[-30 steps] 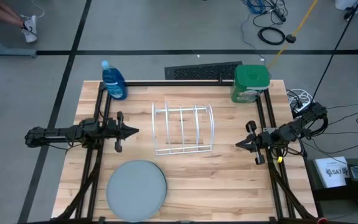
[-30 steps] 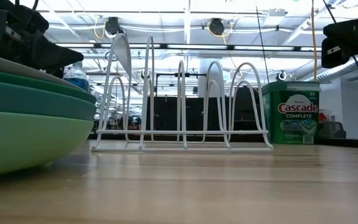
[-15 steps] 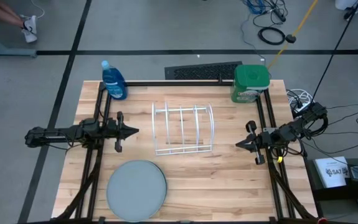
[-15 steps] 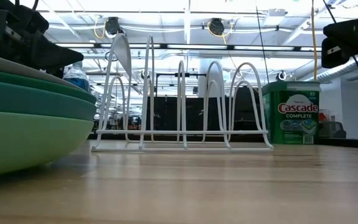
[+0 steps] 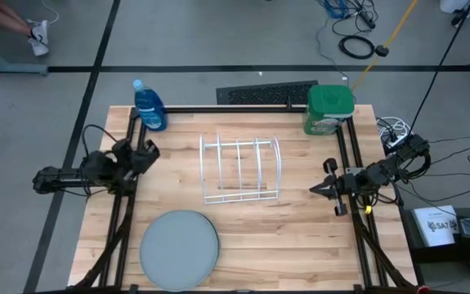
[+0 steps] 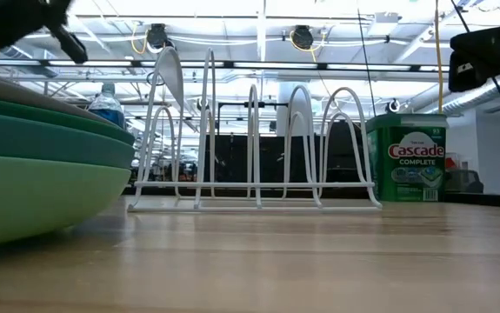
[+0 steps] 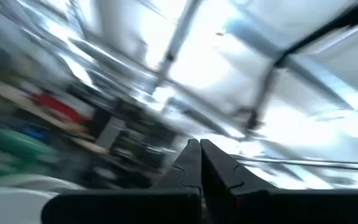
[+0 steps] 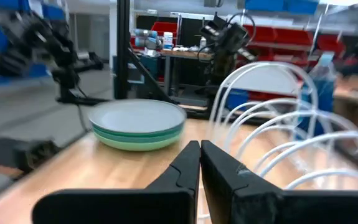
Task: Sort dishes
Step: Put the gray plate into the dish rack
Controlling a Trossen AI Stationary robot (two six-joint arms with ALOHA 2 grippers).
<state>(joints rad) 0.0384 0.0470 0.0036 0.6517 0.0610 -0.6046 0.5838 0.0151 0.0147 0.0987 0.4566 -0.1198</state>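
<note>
The dishes sit in one stack [image 5: 179, 249] at the table's near left, the bottom plate resting on the wood. The grey plate [image 6: 15, 91] is on top, with the dark green [image 6: 50, 113], teal [image 6: 50, 143] and light green [image 6: 41, 191] plates under it. The stack [image 8: 138, 124] also shows in the right wrist view. The white wire rack [image 5: 240, 170] stands at mid-table. My left gripper [image 5: 148, 152] is shut and tipped upward, left of the rack, with nothing in it [image 7: 200, 165]. My right gripper [image 5: 315, 190] is shut and level, right of the rack, also holding nothing [image 8: 200, 163].
A blue dish soap bottle [image 5: 150, 106] stands at the far left corner. A green Cascade tub [image 5: 329, 109] stands at the far right. A dark mat [image 5: 267, 94] lies beyond the far edge. Bare wood stretches between the rack and the near edge.
My left gripper has swung upward and rolled about its own axis. Its tips have risen and drawn back toward the table's left edge, and it has stayed shut. The plates and the rack have not moved.
</note>
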